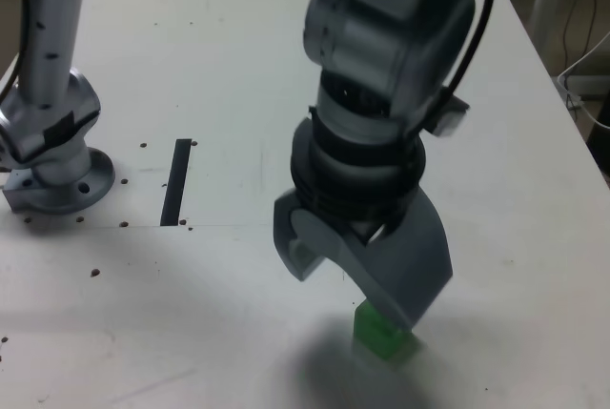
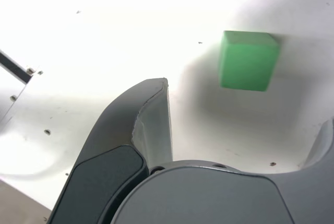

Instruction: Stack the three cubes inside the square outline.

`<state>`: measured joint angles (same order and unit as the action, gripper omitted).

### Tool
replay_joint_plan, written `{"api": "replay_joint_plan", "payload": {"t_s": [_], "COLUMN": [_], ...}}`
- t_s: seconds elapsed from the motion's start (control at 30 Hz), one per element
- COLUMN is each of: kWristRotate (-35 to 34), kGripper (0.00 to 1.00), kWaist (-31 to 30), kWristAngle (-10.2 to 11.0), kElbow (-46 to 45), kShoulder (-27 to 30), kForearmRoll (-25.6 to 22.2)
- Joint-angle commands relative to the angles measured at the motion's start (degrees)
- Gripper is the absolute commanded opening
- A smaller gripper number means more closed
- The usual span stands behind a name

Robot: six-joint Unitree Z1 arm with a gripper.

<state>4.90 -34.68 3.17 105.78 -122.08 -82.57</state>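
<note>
Exterior view: robot base (image 1: 61,185), unseen in wrist cam.

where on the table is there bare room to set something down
In the exterior view, the table is bare between the black strip and the gripper, and right of the green cube. It's also bare around that cube, under the open gripper.

In the exterior view, the gripper (image 1: 355,296) partly hides the green cube (image 1: 383,337); the tabletop's (image 1: 219,342) near edge is cut off. The wrist view crops the black strip (image 2: 13,68) and one jaw.
</note>
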Motion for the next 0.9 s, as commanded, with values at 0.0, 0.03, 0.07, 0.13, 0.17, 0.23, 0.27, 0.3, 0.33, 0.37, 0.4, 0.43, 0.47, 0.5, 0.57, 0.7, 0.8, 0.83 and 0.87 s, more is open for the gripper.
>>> {"api": "replay_joint_plan", "payload": {"t_s": [0.0, 0.03, 0.07, 0.13, 0.17, 0.23, 0.27, 0.3, 0.33, 0.37, 0.4, 0.43, 0.47, 0.5, 0.57, 0.7, 0.8, 0.83, 0.87], "kWristRotate": [1.04, 1.47, 1.88, 2.74, 3.17, 4.09, 4.58, 5.07, 5.57, 6.06, 6.56, 7.05, 7.47, 7.87, 8.64, 9.41, 9.63, 9.65, 9.67], "kGripper": [0.99, 0.99, 0.99, 0.99, 0.99, 0.99, 0.99, 0.99, 0.99, 0.99, 0.99, 0.99, 0.99, 0.99, 0.98, 0.97, 0.94, 0.92, 0.90], "kWaist": [0.00, 0.03, 0.09, 0.32, 0.52, 1.09, 1.46, 1.88, 2.32, 2.77, 3.22, 3.66, 4.05, 4.39, 4.94, 5.23, 5.27, 5.27, 5.27], "kWristAngle": [-0.43, -0.62, -0.80, -1.21, -1.43, -1.86, -2.07, -2.27, -2.47, -2.65, -2.86, -3.07, -3.26, -3.43, -3.76, -4.22, -4.79, -5.03, -5.31], "kElbow": [-0.11, -0.15, -0.20, -0.40, -0.61, -1.29, -1.73, -2.24, -2.80, -3.38, -3.98, -4.57, -5.11, -5.59, -6.27, -6.41, -6.40, -6.42, -6.46], "kShoulder": [-0.69, -0.90, -1.13, -1.67, -1.94, -2.47, -2.70, -2.89, -3.04, -3.18, -3.30, -3.40, -3.47, -3.55, -3.75, -4.25, -4.60, -4.70, -4.81], "kForearmRoll": [1.31, 1.82, 2.32, 3.28, 3.80, 4.81, 5.34, 5.91, 6.48, 7.04, 7.64, 8.24, 8.79, 9.27, 10.09, 10.54, 10.66, 10.69, 10.70]}}
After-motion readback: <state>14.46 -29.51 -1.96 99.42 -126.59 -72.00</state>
